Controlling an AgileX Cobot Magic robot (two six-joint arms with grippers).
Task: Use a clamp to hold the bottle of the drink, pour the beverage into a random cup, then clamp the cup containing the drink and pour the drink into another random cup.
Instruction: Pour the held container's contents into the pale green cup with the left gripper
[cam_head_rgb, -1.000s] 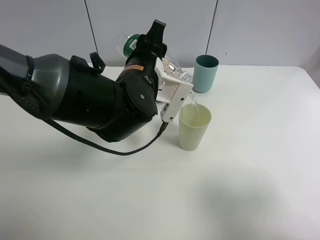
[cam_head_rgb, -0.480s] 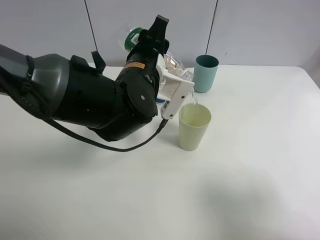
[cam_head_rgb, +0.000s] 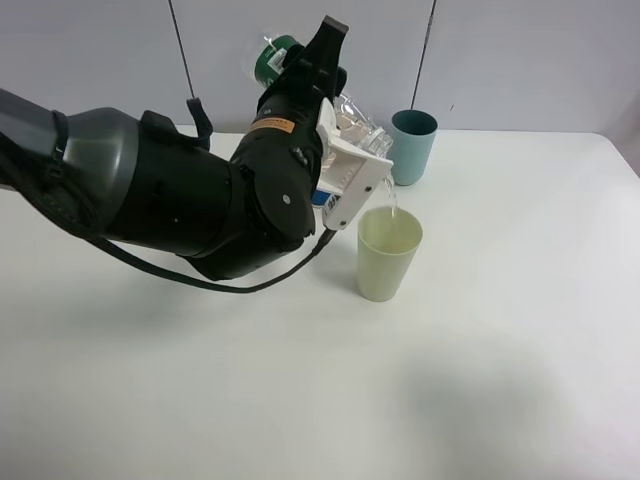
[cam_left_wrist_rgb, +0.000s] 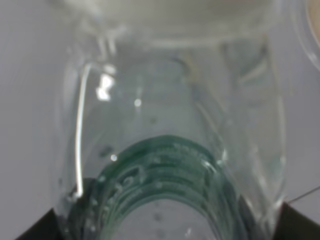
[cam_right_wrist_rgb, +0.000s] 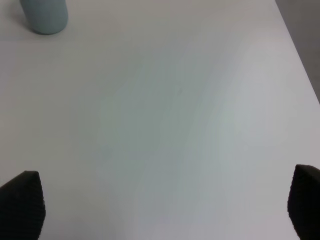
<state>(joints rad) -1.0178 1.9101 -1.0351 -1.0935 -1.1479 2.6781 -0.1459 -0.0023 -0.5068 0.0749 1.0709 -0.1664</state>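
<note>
White table (cam_head_rgb: 520, 350), pale green cup (cam_head_rgb: 388, 262), teal cup (cam_head_rgb: 412, 150) behind it

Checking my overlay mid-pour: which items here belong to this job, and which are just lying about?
In the job: bottle, pale green cup, teal cup.
Just there: white table, grey wall panels.

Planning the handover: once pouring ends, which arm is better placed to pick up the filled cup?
Right, probably. The right gripper is open and empty above the table, while the left gripper is shut on the bottle, tilted over the pale green cup.
</note>
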